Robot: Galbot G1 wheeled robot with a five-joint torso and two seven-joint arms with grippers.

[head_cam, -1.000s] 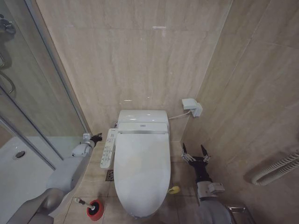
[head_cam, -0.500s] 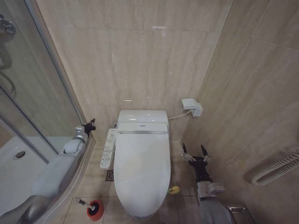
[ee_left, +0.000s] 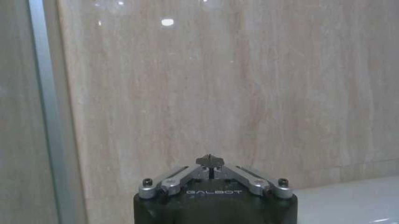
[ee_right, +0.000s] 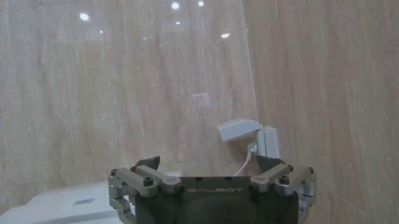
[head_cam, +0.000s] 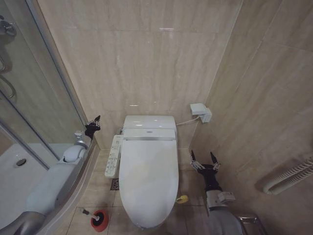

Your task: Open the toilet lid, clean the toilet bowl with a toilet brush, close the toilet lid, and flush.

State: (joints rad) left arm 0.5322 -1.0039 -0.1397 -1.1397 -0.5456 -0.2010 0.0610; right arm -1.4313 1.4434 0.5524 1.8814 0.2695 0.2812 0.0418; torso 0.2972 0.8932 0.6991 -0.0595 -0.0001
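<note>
Presently the glossy white oval plastic toilet lid (head_cam: 148, 181) lies shut; left gripper (head_cam: 92, 125) (fingers together) should press squarely, while right gripper (head_cam: 204, 160) waits spread.

One toilet stands against the wall, with one lid (head_cam: 148, 183) down over it and one tank (head_cam: 149, 128) behind. One control panel (head_cam: 113, 155) hangs at its side. One brush (head_cam: 87, 212) lies with one red holder (head_cam: 100, 220) on the floor. One yellow loop (head_cam: 182, 199) sits by the lid's edge. One floor drain (head_cam: 115, 184) shows beside the pedestal. One white wall box (head_cam: 201, 112) with one cable is mounted on the wall. Two grippers: the left gripper (head_cam: 92, 125) and the right gripper (head_cam: 204, 160). One shower drain (head_cam: 20, 161) sits in one shower tray (head_cam: 10, 182).
</note>
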